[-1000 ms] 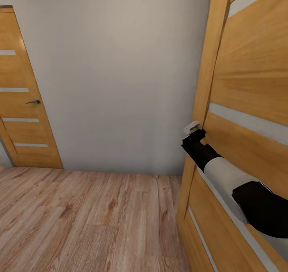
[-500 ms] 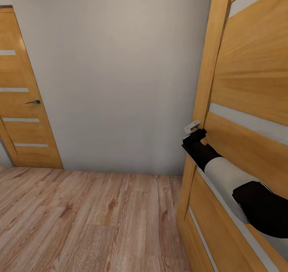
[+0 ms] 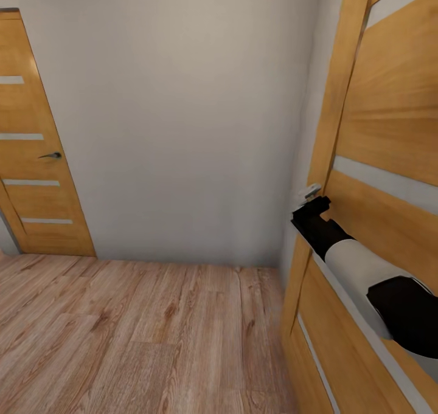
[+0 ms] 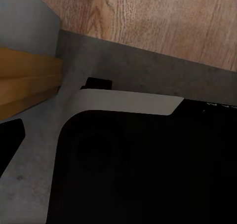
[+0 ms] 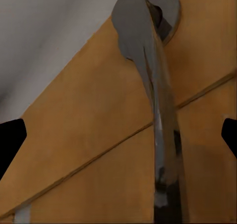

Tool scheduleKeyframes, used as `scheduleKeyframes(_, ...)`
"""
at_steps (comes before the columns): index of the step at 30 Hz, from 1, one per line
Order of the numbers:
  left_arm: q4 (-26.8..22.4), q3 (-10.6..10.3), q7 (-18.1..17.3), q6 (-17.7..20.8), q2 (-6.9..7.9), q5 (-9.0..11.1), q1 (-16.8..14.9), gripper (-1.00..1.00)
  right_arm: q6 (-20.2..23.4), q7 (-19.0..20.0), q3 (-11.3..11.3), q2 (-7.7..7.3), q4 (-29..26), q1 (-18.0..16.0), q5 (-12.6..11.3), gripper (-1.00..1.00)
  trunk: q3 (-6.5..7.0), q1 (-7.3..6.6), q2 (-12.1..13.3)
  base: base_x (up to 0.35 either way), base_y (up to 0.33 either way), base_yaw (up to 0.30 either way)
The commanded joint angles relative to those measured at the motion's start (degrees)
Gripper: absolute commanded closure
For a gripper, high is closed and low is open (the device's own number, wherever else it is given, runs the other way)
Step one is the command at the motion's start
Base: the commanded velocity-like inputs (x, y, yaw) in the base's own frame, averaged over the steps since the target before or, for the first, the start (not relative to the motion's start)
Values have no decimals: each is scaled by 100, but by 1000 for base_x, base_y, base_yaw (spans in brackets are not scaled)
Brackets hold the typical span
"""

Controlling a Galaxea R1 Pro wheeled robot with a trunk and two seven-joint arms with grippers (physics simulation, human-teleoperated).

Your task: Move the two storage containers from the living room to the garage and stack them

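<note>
Right claw (image 3: 311, 196) at right of frame, fingers spread wide around the door handle (image 5: 148, 61), ready to open the door (image 3: 389, 128).

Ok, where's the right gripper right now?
In the head view the right gripper is at the right, up against the near door at its edge; the right wrist view shows the door handle between its fingertips.

The right arm (image 3: 365, 274) is reaching out straight, forward and a little to the left, from the near right. It is black at the elbow, white in the middle and black at the wrist. The right hand (image 3: 311, 196) is sitting at the far end of it, with its two dark fingertips (image 5: 10, 140) spread wide apart.
</note>
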Motion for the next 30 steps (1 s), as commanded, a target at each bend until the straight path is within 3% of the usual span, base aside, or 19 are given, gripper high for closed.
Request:
scheduleKeyframes(1, -3, 9, 6, -13, -2, 35, 0, -100, 74, -20, -72, -58, 1, -4, 72, -100, -6, 0, -3, 0, 0, 0)
scheduleKeyframes(7, -3, 10, 7, -13, -2, 35, 0, -100, 69, -11, -313, -217, 8, -4, 72, -100, -6, 0, -3, 0, 0, 0)
scheduleKeyframes(8, -3, 8, 6, -13, -2, 35, 0, -100, 69, -11, -335, -314, 11, -4, 71, -100, -6, 0, -3, 0, 0, 0)
scheduleKeyframes(21, -3, 6, 5, -13, -2, 35, 0, -100, 73, 25, -348, -665, 11, -4, 71, -100, -6, 0, -3, 0, 0, 0)
scheduleKeyframes(24, -3, 7, 3, -13, -2, 35, 0, -100, 91, 35, -360, -674, 6, -4, 71, -100, -6, 0, -3, 0, 0, 0)
scheduleKeyframes(30, -3, 10, 4, -13, -2, 35, 0, -100, 161, 20, -345, -516, -8, -4, 77, -100, -6, 0, -3, 0, 0, 0)
